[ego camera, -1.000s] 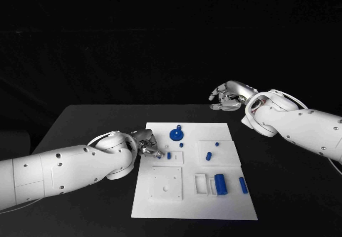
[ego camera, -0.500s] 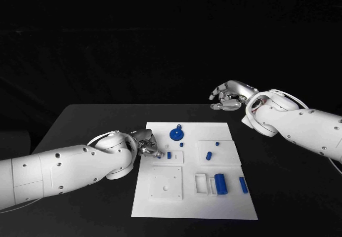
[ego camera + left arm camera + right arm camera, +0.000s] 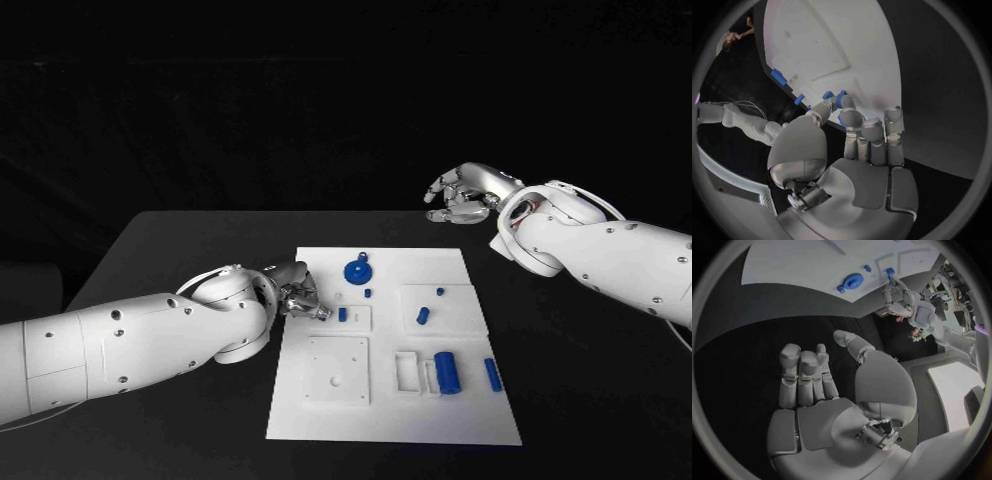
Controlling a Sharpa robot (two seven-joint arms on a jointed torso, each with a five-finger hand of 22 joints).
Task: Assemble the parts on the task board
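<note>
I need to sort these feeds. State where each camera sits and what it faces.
Head view: on the head, looking down at the white board, both arms in view.
Left wrist view: behind the left hand, facing the board.
Right wrist view: behind the right hand, facing the table.
The head and right wrist views show the round blue part.

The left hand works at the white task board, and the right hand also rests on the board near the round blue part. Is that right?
Not quite. The right hand is raised beyond the white task board, not resting on it, as the head view shows. The left hand does work at the board.
</note>
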